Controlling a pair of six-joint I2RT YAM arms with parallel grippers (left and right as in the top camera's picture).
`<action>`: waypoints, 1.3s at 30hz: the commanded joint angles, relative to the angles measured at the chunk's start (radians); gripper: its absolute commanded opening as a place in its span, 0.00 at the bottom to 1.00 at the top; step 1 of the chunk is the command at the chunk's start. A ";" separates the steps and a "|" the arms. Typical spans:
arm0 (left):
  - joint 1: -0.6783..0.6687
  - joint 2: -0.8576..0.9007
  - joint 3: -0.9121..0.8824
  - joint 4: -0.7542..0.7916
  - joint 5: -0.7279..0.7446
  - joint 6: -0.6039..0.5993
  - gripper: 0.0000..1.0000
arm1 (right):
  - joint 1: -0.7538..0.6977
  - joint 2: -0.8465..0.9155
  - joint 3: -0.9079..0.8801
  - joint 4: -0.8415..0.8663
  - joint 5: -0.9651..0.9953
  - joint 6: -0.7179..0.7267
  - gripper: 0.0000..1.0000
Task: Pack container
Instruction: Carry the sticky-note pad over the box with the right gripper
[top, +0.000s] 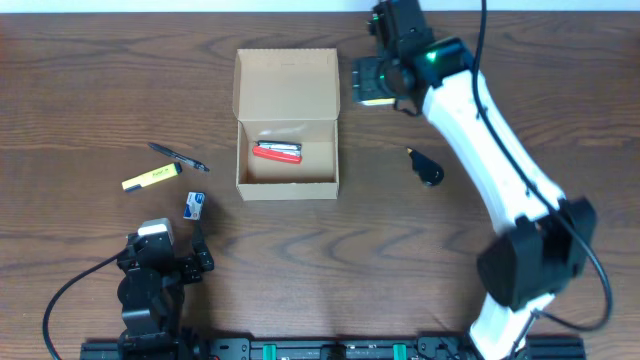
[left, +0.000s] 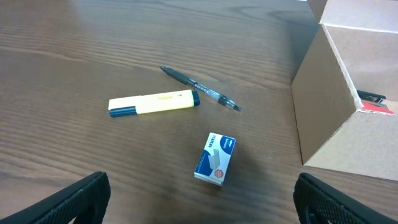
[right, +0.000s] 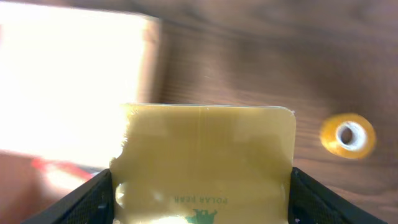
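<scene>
The container (top: 287, 170) is a tan cardboard box, its flap lid (top: 287, 85) laid open toward the far side. A red stapler (top: 277, 151) lies inside it. In the left wrist view the container (left: 329, 118) stands at the right. My right gripper (top: 378, 85) hovers just right of the lid, shut on a yellow sticky-note pad (right: 205, 162); both fingers (right: 93, 199) press its sides. My left gripper (left: 199, 202) stands open and empty near the front left, its place in the overhead view (top: 195, 255) just in front of a small blue-and-white box (left: 215, 159).
A yellow highlighter (left: 154, 103) and a dark pen (left: 200, 88) lie left of the container. A small black object (top: 428, 168) rests on the table to its right. A small yellow roll (right: 348, 135) shows in the right wrist view.
</scene>
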 joint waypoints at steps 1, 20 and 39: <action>-0.004 -0.006 -0.017 0.000 -0.015 0.000 0.95 | 0.089 -0.035 0.010 -0.006 -0.006 0.055 0.01; -0.004 -0.006 -0.017 0.000 -0.015 0.000 0.95 | 0.463 0.166 0.002 0.024 0.114 0.557 0.01; -0.004 -0.006 -0.017 0.000 -0.015 0.000 0.95 | 0.492 0.236 0.002 0.038 0.268 0.630 0.01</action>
